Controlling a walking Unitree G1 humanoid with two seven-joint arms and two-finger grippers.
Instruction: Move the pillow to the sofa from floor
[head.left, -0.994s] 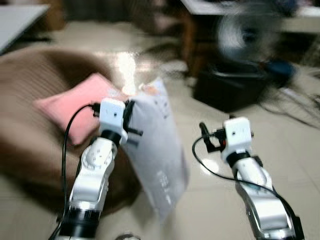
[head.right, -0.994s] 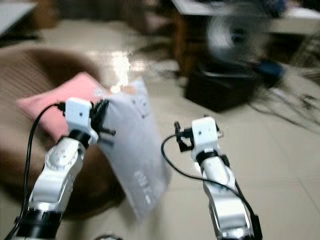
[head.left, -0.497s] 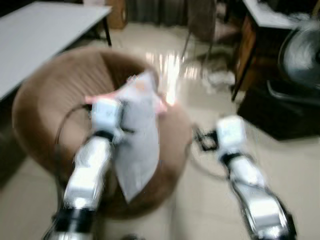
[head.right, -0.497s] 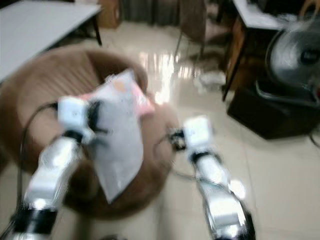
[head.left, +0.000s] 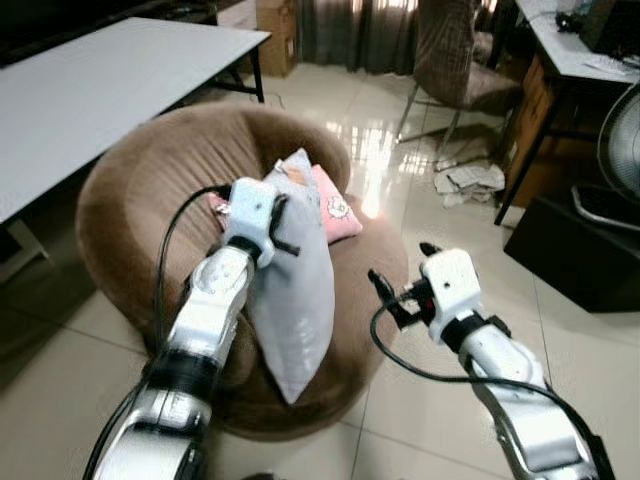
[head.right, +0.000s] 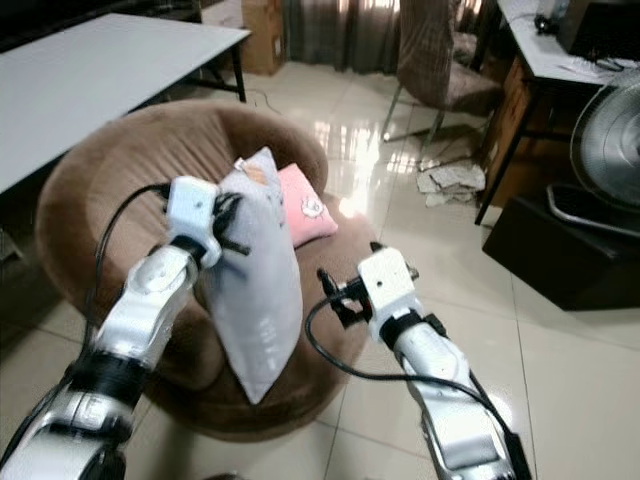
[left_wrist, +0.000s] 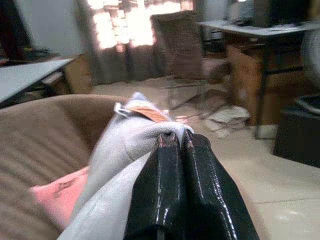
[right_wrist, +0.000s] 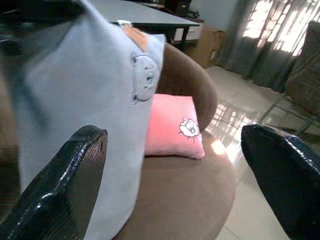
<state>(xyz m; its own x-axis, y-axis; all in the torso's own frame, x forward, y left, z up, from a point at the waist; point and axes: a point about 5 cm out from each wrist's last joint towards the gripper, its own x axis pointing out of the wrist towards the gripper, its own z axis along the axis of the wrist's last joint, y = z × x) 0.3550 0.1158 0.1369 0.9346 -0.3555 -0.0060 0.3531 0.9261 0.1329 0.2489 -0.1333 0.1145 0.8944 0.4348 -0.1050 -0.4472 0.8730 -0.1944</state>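
Observation:
A pale grey pillow (head.left: 298, 290) hangs upright over the seat of the round brown sofa (head.left: 140, 190), pinched near its top corner by my left gripper (head.left: 283, 232), which is shut on it. The left wrist view shows the two black fingers (left_wrist: 172, 200) pressed together on a fold of grey pillow (left_wrist: 125, 145). My right gripper (head.left: 398, 285) is open beside the pillow's right side, over the sofa's right edge, holding nothing. A pink pillow (head.left: 335, 205) lies on the sofa seat behind the grey one.
A white table (head.left: 90, 80) stands at the left behind the sofa. A chair (head.left: 455, 60), scattered papers (head.left: 470, 180), a desk leg and a black box (head.left: 580, 250) with a fan stand on the tiled floor at the right.
The camera has swung and steadied; the sofa now sits in the centre of view. The grey pillow, still held by my left gripper, hangs over the sofa seat rather than over the floor.

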